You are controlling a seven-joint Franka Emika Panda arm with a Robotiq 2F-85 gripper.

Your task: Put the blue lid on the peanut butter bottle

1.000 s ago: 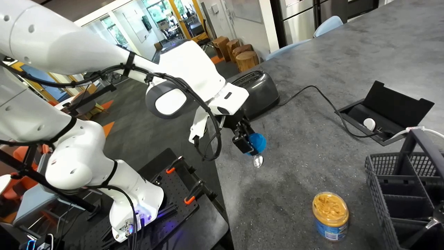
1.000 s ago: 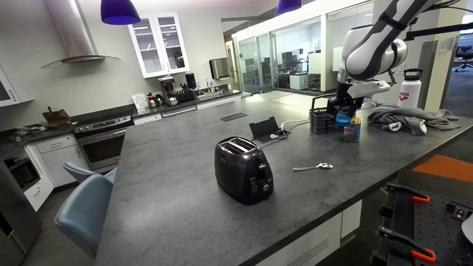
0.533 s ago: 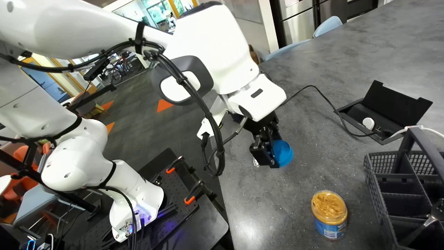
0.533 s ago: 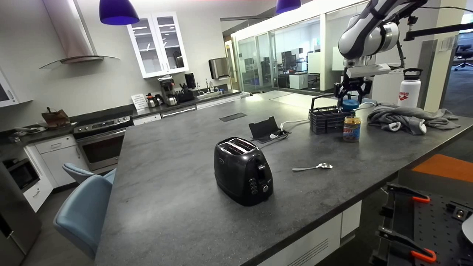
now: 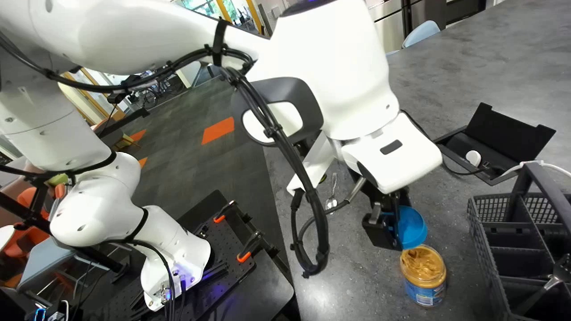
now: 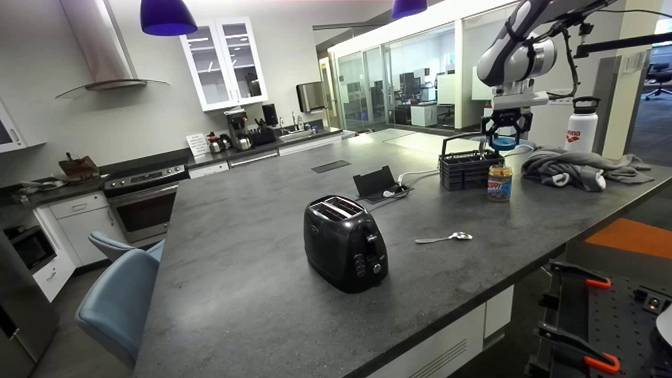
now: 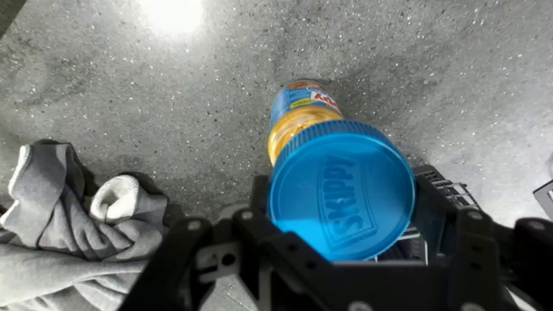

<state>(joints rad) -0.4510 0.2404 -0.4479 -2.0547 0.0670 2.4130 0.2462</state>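
My gripper (image 5: 399, 226) is shut on the blue lid (image 5: 411, 227), with a finger on each side of its rim. The lid's embossed top shows in the wrist view (image 7: 345, 194), between the fingers (image 7: 343, 192). The peanut butter bottle (image 5: 424, 278) stands upright and open on the counter, tan peanut butter showing at its mouth. In an exterior view the lid (image 6: 504, 144) is held above the height of the bottle (image 6: 499, 185), apart from it. In the wrist view the lid hides part of the bottle's mouth; its label side (image 7: 304, 101) shows beyond the lid.
A dark cutlery basket (image 5: 495, 249) stands close beside the bottle. A spoon (image 6: 446, 238) and a black toaster (image 6: 346, 244) lie farther along the counter. A grey cloth (image 7: 86, 242) lies on the opposite side. An open black outlet box (image 5: 495, 142) has cables.
My gripper has carried the blue lid across the counter toward the bottle and now holds it near the bottle's mouth. The lid rose in an exterior view. The bottle has not moved.
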